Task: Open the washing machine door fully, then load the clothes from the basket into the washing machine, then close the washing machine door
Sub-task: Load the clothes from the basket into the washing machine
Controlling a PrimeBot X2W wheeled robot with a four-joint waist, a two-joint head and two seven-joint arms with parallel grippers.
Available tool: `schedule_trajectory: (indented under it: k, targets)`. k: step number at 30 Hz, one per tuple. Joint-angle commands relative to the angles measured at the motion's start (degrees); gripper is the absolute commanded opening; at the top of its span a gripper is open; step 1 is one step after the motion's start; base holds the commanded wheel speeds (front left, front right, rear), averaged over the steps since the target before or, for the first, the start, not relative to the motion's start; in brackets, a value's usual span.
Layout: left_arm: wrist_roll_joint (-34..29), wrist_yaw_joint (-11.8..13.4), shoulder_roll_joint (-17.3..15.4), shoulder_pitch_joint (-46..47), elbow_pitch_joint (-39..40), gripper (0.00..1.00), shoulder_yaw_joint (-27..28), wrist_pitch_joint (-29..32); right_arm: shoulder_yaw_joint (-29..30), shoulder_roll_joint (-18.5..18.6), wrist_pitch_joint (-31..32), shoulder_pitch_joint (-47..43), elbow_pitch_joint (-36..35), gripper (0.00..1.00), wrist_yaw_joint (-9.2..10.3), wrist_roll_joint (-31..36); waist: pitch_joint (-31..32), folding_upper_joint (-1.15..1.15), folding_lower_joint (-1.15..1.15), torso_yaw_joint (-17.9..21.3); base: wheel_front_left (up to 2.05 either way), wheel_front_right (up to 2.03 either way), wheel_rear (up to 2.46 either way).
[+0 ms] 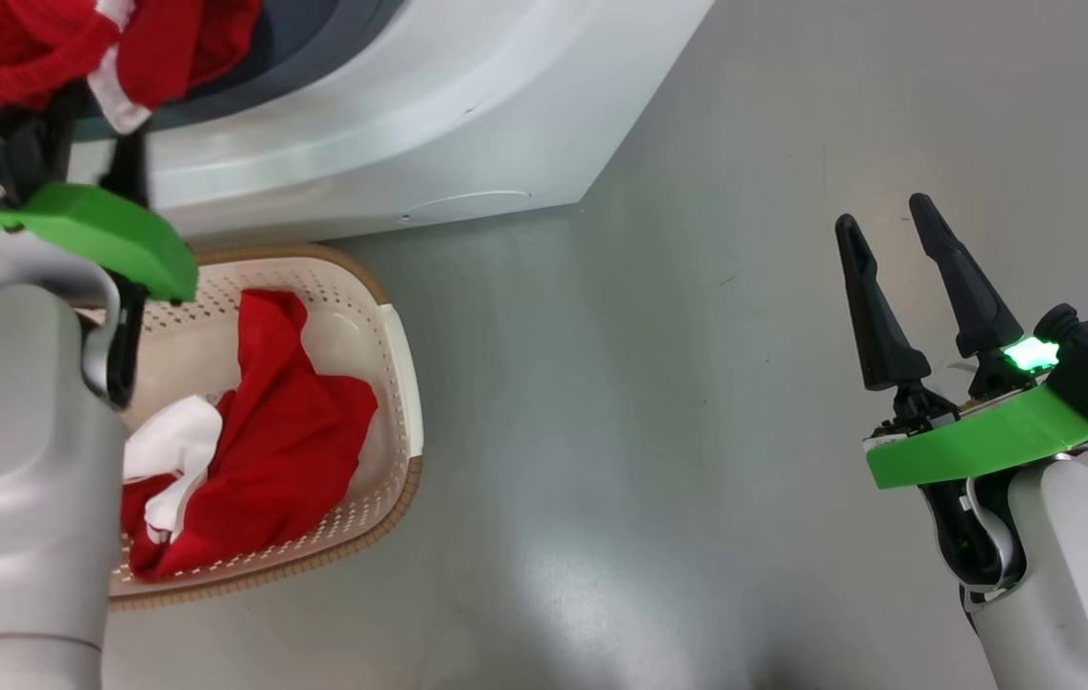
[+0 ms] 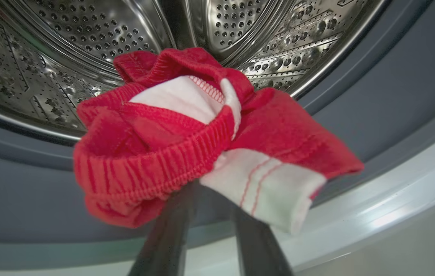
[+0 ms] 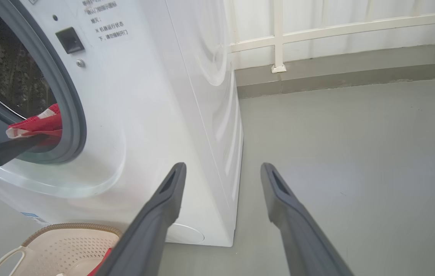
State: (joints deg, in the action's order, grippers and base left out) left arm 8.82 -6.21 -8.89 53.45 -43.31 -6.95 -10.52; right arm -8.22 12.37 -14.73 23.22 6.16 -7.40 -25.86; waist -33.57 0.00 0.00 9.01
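One red garment [image 2: 156, 153] is riding on the tips of the left fingers [image 2: 171, 234]. It is sitting bunched at the mouth of the washing machine [image 3: 144, 115], just over the grey rubber seal [image 2: 374, 88] and in front of the steel drum [image 2: 87, 34]. It is being held up there, I judge, so that it can drop past the seal rather than catch on it. The cloth is hiding the fingertips, so I cannot tell whether the fingers are pinching it or whether it is merely draping over them.

The knit is looking soft and ribbed along a gathered elastic band, with smooth white panels stitched in red. The drum behind it is shining, its walls pressed with rows of small holes.

The rest of the clothes [image 1: 285, 431] are lying crumpled in the basket [image 1: 373, 498]. The basket is standing on the floor [image 1: 697, 383] right against the machine's front, probably to keep each trip short. Its cream plastic walls are perforated, and its rim is imitating brown wicker.

The right fingers [image 1: 874, 316] are hanging spread wide and empty above bare floor, well apart from the basket, seemingly keeping out of the way.
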Motion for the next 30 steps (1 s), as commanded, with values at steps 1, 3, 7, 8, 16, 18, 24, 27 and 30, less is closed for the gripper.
schedule_trajectory:
  k: [1,3,7,8,16,18,24,27,30]
  targets:
    - [0.4,0.3,-2.5,1.5,0.6,0.00,1.3,0.0,-0.7,-0.1,-0.3,-1.1,-1.4,1.00,-0.09,-0.3,-0.1,0.00,0.00,0.2,0.00,0.00,0.00]
    - [0.6,0.2,-2.6,2.2,0.2,0.00,1.0,-0.2,-0.6,-0.1,-0.3,-1.2,-1.4,1.00,-0.09,-0.3,-0.2,0.00,0.00,0.3,0.00,0.00,0.00]
    - [1.2,-0.1,-3.0,4.0,-1.1,0.00,0.8,0.0,-0.5,-0.2,-0.3,-1.3,-1.4,1.00,-0.09,-0.4,-0.5,0.00,0.00,0.4,0.00,0.00,0.00]
    - [1.4,-0.1,-3.1,4.6,-1.4,0.00,0.8,0.2,-0.5,-0.2,-0.3,-1.2,-1.4,1.00,-0.09,-0.4,-0.5,0.00,0.00,0.4,0.00,0.00,0.00]
    - [2.0,-0.3,-4.0,10.8,-4.6,0.00,0.4,1.2,-1.0,-0.3,-0.3,-0.8,-1.6,1.00,-0.09,-0.4,-1.4,0.00,0.00,1.0,0.00,0.00,0.00]
    - [1.8,-0.3,-4.5,12.9,-5.8,0.00,0.2,1.6,-1.1,-0.4,-0.3,-0.6,-1.6,1.00,-0.09,-0.4,-1.8,0.00,0.00,1.4,0.00,0.00,0.00]
    - [1.3,-0.2,-6.0,18.1,-9.8,0.00,-0.4,2.9,-1.6,-0.8,-0.3,0.1,-1.8,1.00,-0.09,-0.5,-3.1,0.00,0.00,2.9,0.00,0.00,0.00]
    - [0.6,0.1,-7.0,21.3,-12.1,0.00,-0.9,2.9,-1.7,-1.1,-0.3,0.3,-1.8,1.00,-0.09,-0.5,-4.3,0.00,0.00,3.9,0.00,0.00,0.00]
    - [-0.5,0.4,-7.7,25.5,-14.6,0.00,-2.1,1.2,-1.4,-1.3,-0.3,0.5,-2.0,1.00,-0.09,-0.5,-5.7,0.00,0.00,4.8,0.00,0.00,0.00]
